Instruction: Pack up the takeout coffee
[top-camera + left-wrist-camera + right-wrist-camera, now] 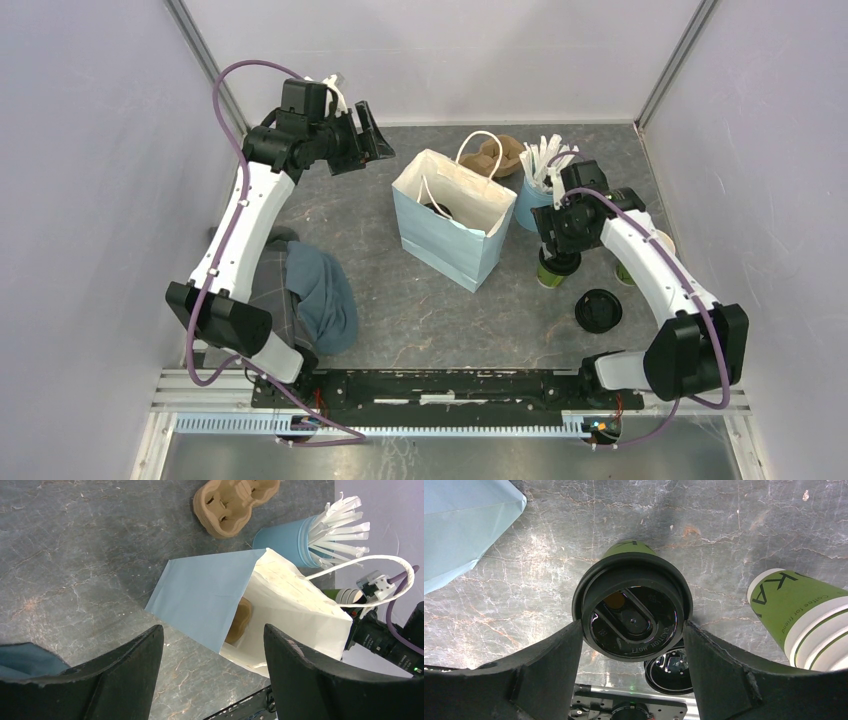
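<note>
Takeout coffee (634, 615), lidded, stands on the table (420, 310), just right of the blue bag (445, 235). My right gripper (631, 627) straddles its top; whether the fingers clamp, I cannot tell. My left gripper (213, 632) hangs spread and empty, far left. I judge this the grasping step. Next comes 1 firm squeeze, then an upright lift into the bag.

table (420, 310) | bag (440, 235) | lidded green cup (634, 615) | unlidded cup (804, 620) | loose lid (598, 310) | stick cup (528, 203) | carrier (503, 155) | cloth (325, 300)
</note>
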